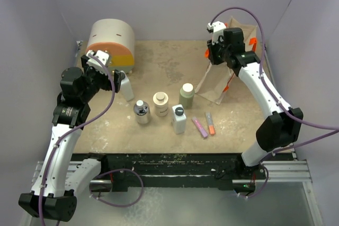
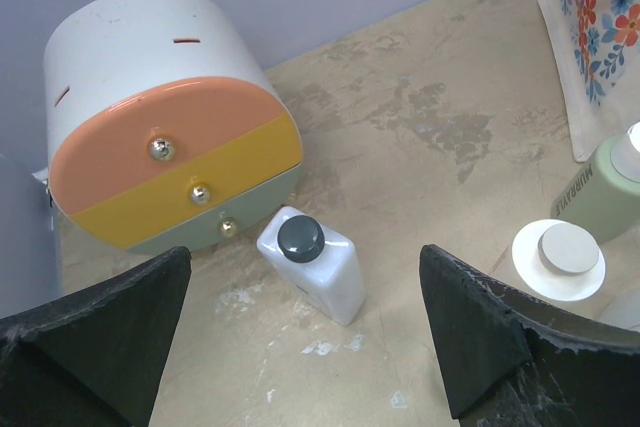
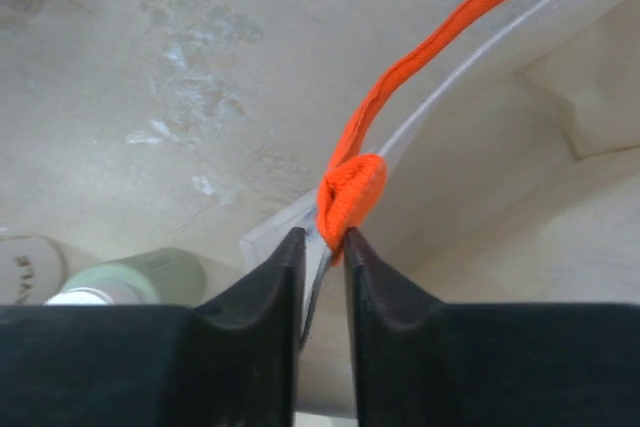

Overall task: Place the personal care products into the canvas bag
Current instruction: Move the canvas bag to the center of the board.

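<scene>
Right gripper [image 3: 320,247] is pinched almost closed on the rim of the canvas bag [image 1: 218,86], at its orange handle [image 3: 352,192], far right of the table; left gripper [image 2: 305,255] hangs wide open, holding nothing, above a white bottle [image 2: 335,282] beside the drawer box [image 2: 170,147], with the green bottle [image 1: 186,95] and jar [image 1: 160,103] standing mid-table.

Bright even light, soft shadows.

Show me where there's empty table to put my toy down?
Biggest bare patch: back middle, between the drawer box and the canvas bag, behind the bottles. Another strip runs along the near edge. Crowded: the middle row, from the clear-grey bottle to the two tubes.
</scene>
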